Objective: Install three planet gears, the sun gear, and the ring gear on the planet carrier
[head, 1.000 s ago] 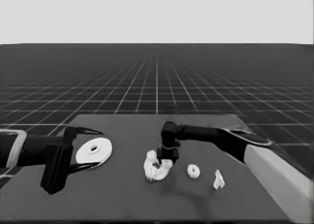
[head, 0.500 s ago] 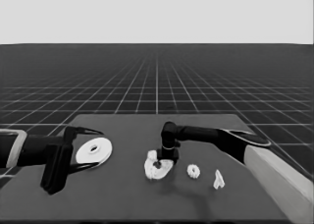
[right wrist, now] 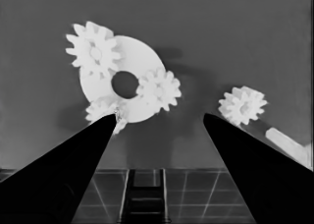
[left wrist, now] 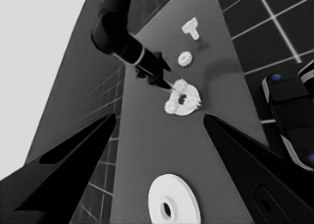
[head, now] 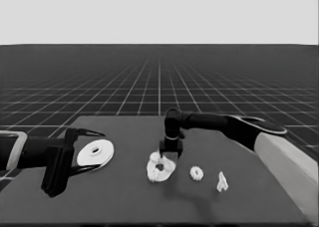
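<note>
The smaller round part (head: 160, 170) lies mid-table with three gears on it. In the right wrist view those gears (right wrist: 93, 50) (right wrist: 159, 89) (right wrist: 103, 108) ring the part's (right wrist: 138, 57) centre hole, the third partly behind a finger. My right gripper (head: 170, 152) (right wrist: 160, 116) hangs open just above the part's far side, holding nothing. A fourth gear (head: 196, 173) (right wrist: 243, 105) lies loose to the right. The larger round part (head: 95, 153) (left wrist: 174, 202) rests at the table's left end under my waiting, open left gripper (head: 98, 151) (left wrist: 159, 116), not held.
A thin white piece (head: 222, 182) (left wrist: 191, 27) lies right of the loose gear, near the right arm's pale grey forearm (head: 284, 160). Dark machinery with blue lights (left wrist: 289, 116) shows past the table's edge in the left wrist view.
My right gripper has risen a little above the smaller round part. The gears and the left arm have not moved.
</note>
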Tool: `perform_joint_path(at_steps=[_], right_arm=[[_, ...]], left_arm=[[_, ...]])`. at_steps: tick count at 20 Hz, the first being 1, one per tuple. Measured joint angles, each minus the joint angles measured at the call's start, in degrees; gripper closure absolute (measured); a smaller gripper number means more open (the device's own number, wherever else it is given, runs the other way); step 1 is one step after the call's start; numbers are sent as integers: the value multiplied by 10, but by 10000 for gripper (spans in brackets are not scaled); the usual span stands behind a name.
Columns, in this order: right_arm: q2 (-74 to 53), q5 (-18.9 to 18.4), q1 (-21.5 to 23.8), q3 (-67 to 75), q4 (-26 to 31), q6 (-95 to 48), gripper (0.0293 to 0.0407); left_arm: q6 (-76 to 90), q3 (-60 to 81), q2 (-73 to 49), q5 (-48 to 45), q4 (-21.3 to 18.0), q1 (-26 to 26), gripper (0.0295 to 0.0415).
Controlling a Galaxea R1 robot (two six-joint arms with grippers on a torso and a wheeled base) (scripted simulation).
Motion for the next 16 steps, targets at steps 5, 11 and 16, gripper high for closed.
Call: perform_joint_path(at_steps=[5,11,16], right_arm=[[-85,-2,5,105,5,7,315],[-226,4,10,187,11,-38,315],[-218,33,-72,152,-67,-60,315]], left_arm=[[0,0,0,0,0,0,326],[0,0,0,0,0,0,326],[0,0,0,0,0,0,326]])
